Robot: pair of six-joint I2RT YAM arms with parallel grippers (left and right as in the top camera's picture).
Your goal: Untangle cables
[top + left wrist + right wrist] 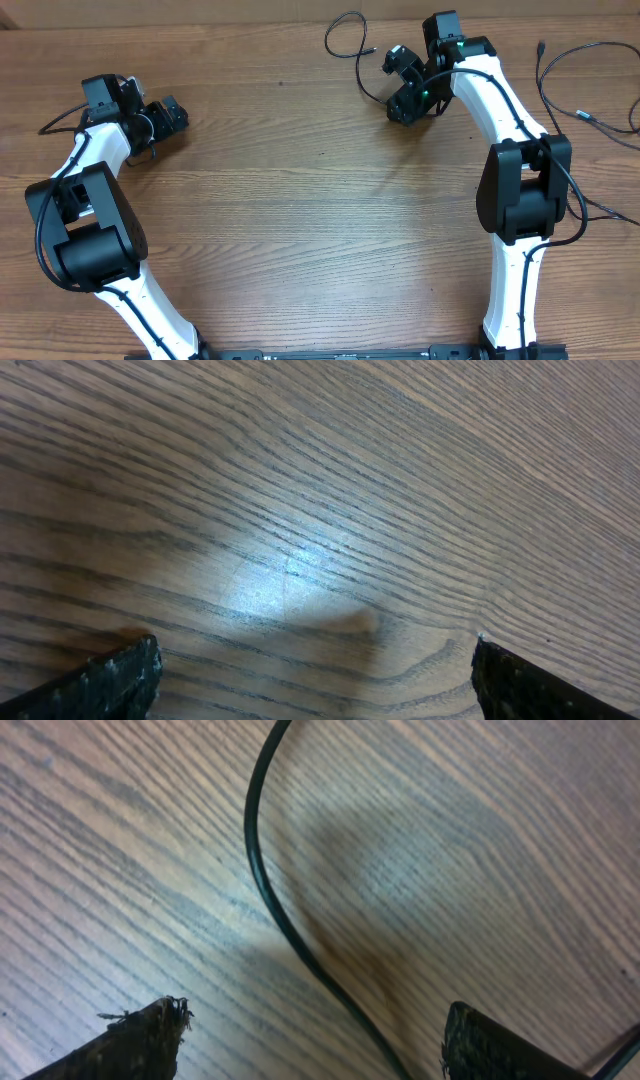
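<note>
One thin black cable [361, 76] loops at the table's far middle and runs down to my right gripper [393, 80]. In the right wrist view this cable [268, 890] curves across the wood and passes between the spread fingertips [140, 1038] of the right gripper [315, 1032], which is open, with neither finger touching it. A second thin cable lies at the far right, ending in a small plug [583, 116]. My left gripper [165, 118] hangs open over bare wood at the far left. In the left wrist view there is nothing between the fingers of that gripper [315, 672].
Thicker black wires run along both white arms [500, 110]. The second cable's other plug [541, 46] points toward the table's back edge near the right arm. Bare wood grain covers the table [300, 200] between the arms.
</note>
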